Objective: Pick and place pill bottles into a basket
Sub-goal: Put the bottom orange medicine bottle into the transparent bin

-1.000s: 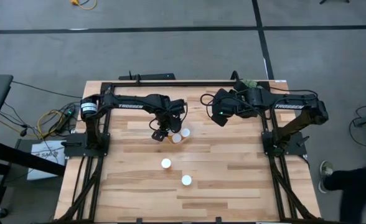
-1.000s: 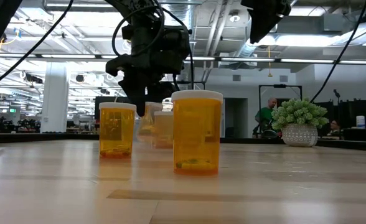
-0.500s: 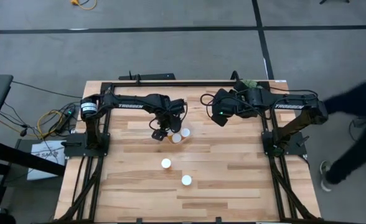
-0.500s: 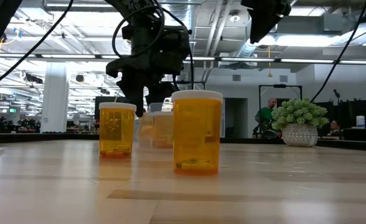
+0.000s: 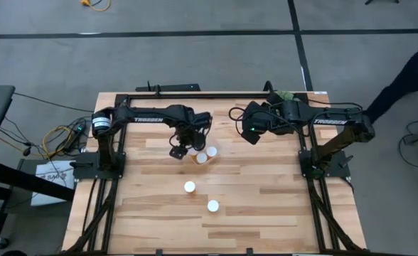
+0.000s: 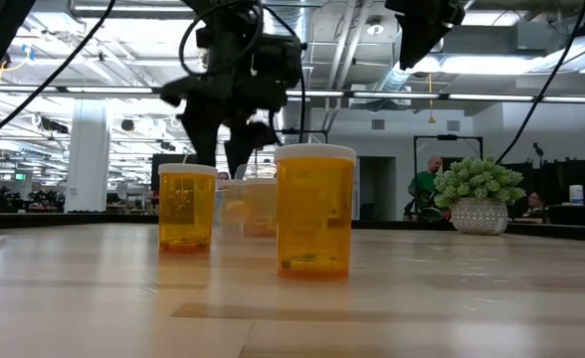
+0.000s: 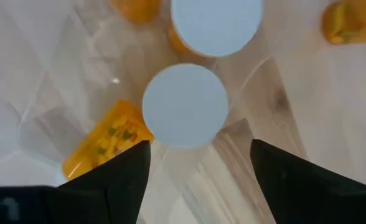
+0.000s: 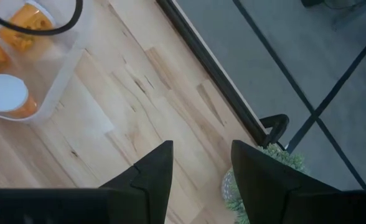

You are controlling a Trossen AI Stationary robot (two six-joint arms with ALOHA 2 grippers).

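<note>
Left gripper [image 5: 178, 151] hovers over the basket [image 7: 52, 118] at upper centre of the high view, fingers [image 7: 117, 180] apart and empty: a drop-off looks done. Next, reach for the two bottles [image 5: 189, 187] on the lower-centre desk [image 5: 266, 199]. Right gripper [image 5: 246, 133] waits, fingers apart

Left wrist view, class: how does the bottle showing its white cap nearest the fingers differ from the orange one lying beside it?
Pose: the capped bottle stands upright; the orange bottle lies on its side. Look: the capped bottle shows only white, the orange bottle its body and contents. Both seem inside the basket.
</note>
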